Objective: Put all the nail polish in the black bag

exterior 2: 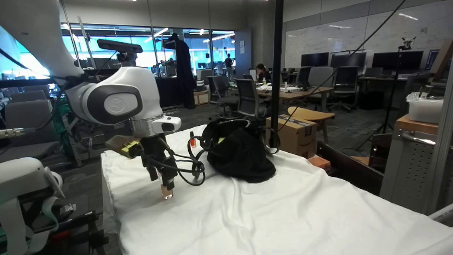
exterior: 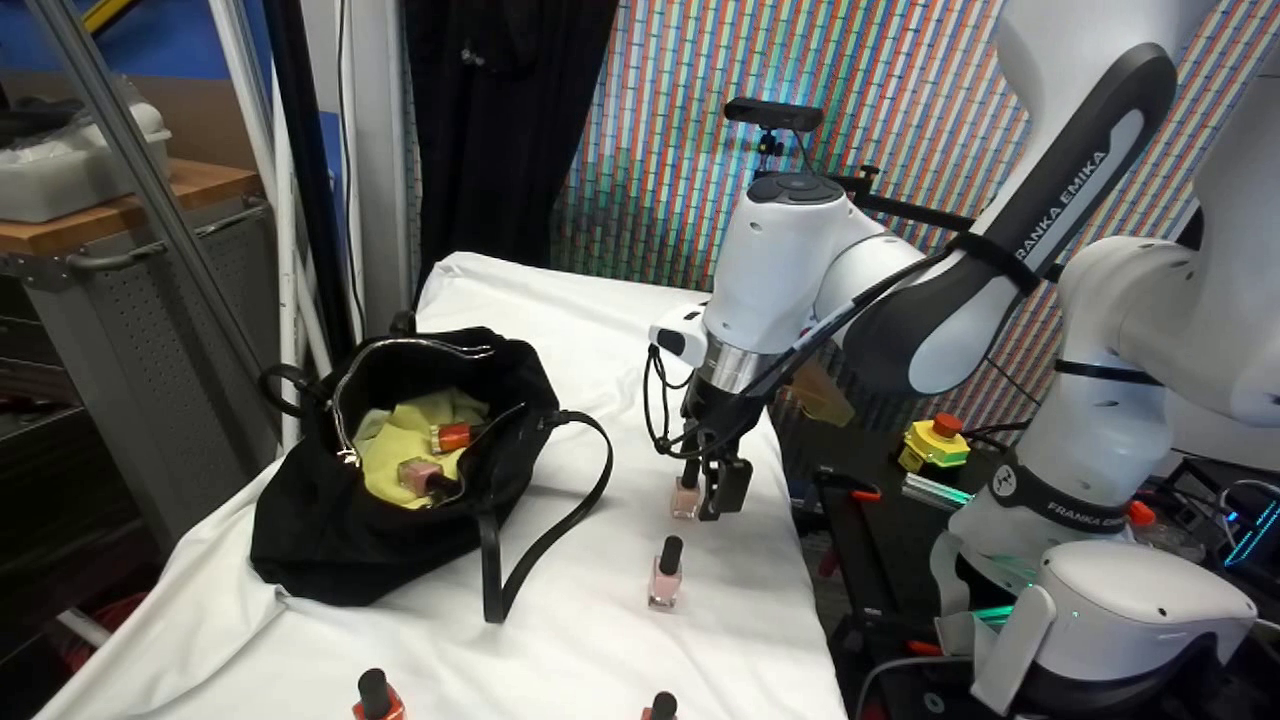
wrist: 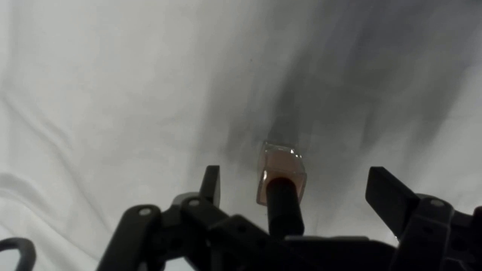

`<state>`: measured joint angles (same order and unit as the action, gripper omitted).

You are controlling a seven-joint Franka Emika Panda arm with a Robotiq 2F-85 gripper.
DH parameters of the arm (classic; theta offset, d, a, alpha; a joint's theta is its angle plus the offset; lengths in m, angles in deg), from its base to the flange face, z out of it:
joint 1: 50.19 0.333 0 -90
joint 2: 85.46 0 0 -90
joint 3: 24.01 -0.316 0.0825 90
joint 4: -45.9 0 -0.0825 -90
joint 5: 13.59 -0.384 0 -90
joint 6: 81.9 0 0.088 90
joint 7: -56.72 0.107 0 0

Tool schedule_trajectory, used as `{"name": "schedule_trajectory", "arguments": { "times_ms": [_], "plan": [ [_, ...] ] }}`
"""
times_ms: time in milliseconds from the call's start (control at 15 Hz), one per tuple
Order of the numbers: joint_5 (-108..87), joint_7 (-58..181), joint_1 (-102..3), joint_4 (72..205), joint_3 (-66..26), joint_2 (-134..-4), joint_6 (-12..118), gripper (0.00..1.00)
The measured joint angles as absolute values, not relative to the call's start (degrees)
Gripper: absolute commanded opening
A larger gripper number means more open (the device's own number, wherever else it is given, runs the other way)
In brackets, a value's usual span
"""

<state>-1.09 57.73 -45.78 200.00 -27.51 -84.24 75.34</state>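
My gripper (wrist: 295, 184) points down with its jaws wide apart around a pale pink nail polish bottle (wrist: 281, 162), upright on the cloth. Gaps show on both sides of the bottle, and the left finger (wrist: 211, 184) is the nearer one. In both exterior views this nail polish (exterior: 685, 500) is partly covered by the gripper. Another pink bottle (exterior: 664, 582) stands closer to that camera, and two more, an orange-red one (exterior: 378, 697) and one mostly cut off (exterior: 660, 708), are at the bottom edge. The black bag (exterior: 350, 545) gapes open; an orange bottle (exterior: 454, 437) and a pink bottle (exterior: 420, 474) lie on its yellow lining.
A bag strap (exterior: 560, 535) loops over the white cloth (exterior: 570, 660) between the bag and the bottles. Cables (exterior 2: 191, 173) hang loosely beside the gripper. The table's edge drops off close to the gripper, on the robot base's side.
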Motion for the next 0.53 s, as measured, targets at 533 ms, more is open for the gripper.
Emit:
{"name": "schedule_trajectory", "arguments": {
  "times_ms": [533],
  "plan": [
    [-0.74, 57.64, -45.78, 200.11, -27.56, -81.03, 78.30, 1.00]
  ]
}}
